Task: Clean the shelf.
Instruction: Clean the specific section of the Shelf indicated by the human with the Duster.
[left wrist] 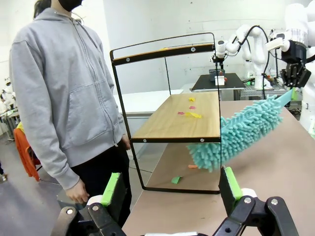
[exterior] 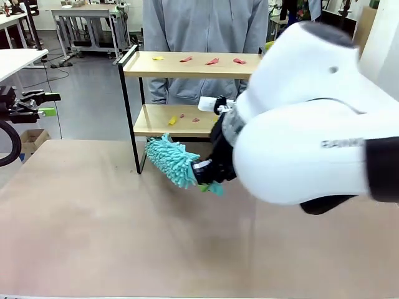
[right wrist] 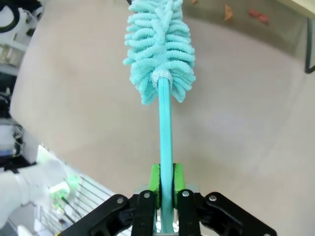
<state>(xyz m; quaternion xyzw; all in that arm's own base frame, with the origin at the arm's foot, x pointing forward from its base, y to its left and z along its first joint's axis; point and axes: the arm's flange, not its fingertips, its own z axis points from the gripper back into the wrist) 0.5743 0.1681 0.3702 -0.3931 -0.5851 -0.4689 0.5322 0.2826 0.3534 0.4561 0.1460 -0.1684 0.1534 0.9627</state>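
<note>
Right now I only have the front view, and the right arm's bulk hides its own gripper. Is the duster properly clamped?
Observer: Yes. The right wrist view shows the right gripper shut on the handle of the duster, which runs straight out between the green pads.
Operator: Any scraps I'm missing?
Observer: Several lie on the table under the shelf: a green scrap and some orange and red ones.
Operator: And the left gripper?
Observer: The left gripper is open, with nothing between its fingers.
</note>
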